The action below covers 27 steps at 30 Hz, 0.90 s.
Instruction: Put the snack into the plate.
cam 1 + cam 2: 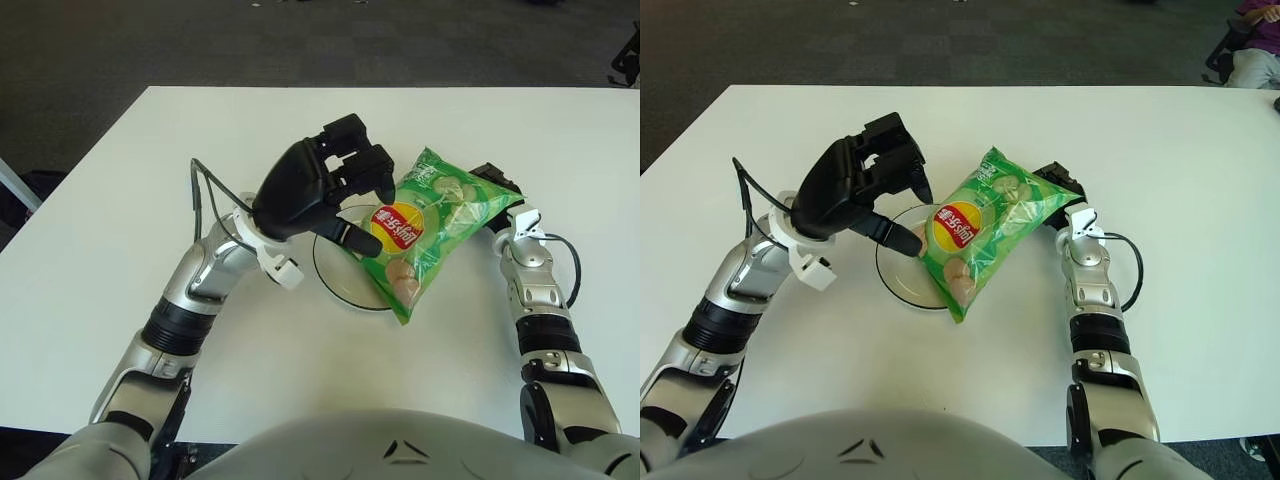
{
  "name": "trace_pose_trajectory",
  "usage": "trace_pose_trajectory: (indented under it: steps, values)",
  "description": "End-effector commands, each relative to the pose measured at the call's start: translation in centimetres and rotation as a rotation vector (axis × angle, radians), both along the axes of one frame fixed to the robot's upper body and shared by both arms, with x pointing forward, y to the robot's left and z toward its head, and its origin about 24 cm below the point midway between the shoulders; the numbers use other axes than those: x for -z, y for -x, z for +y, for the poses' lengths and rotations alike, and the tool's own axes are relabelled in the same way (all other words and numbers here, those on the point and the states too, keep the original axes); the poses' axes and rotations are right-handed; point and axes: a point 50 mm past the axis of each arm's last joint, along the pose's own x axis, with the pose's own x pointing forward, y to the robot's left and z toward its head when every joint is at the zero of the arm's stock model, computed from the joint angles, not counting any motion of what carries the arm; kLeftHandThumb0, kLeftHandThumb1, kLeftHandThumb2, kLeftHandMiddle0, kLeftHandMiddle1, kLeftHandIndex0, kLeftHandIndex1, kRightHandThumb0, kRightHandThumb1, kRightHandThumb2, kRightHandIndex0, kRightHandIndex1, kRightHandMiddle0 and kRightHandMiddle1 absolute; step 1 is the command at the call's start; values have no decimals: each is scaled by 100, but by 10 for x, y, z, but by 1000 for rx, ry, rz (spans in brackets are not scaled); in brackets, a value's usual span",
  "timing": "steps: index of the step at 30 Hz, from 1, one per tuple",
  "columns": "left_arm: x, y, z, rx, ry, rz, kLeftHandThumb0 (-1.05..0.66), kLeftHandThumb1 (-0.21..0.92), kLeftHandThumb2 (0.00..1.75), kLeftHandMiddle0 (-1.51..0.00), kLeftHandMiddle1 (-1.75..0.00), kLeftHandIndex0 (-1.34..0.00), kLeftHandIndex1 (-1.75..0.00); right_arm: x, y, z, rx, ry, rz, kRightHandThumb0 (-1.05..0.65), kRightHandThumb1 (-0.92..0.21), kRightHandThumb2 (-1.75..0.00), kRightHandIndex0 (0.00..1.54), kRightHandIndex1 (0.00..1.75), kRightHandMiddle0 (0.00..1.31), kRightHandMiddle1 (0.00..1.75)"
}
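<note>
1. The white table [150, 180] carries the round plate [335, 282].
2. The green snack bag [420, 228] hangs tilted over the plate.
3. The left hand [325, 190], fingers curled, touches its left edge.
4. The right hand [495, 185] grips its far corner.

My left hand [320, 190] and the green snack bag [425, 225] crowd the plate [335, 270] at frame centre, covering most of it. The desk [180, 140] lies open across the upper frame, far left and lower centre.
</note>
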Motion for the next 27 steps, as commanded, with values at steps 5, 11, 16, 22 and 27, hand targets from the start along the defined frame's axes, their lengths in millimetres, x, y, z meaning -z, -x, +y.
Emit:
trace_pose_trajectory:
  steps: [5,11,16,22,27]
  values:
    - [0,1,1,-13,-10,-3,0,87,39,-42,-128,-38,-164,4,2,-5,17,-16,16,-36,-92,-29,76,165,45,149]
    - [0,1,-1,-12,-10,-3,0,87,39,-42,-128,-38,-164,4,3,-7,18,-16,17,-36,-92,-29,76,165,45,149]
    - [0,1,-2,-13,-10,-3,0,88,39,-42,-128,-38,-164,4,3,-8,17,-16,17,-36,-92,-29,76,165,45,149]
    - [0,1,-2,-13,-10,-3,0,88,39,-42,-128,-38,-164,4,2,-8,17,-17,17,-36,-92,-29,76,165,45,149]
    - [0,1,-2,-13,-10,-3,0,88,39,-42,-128,-38,-164,4,2,-8,17,-17,17,-36,-92,-29,76,165,45,149]
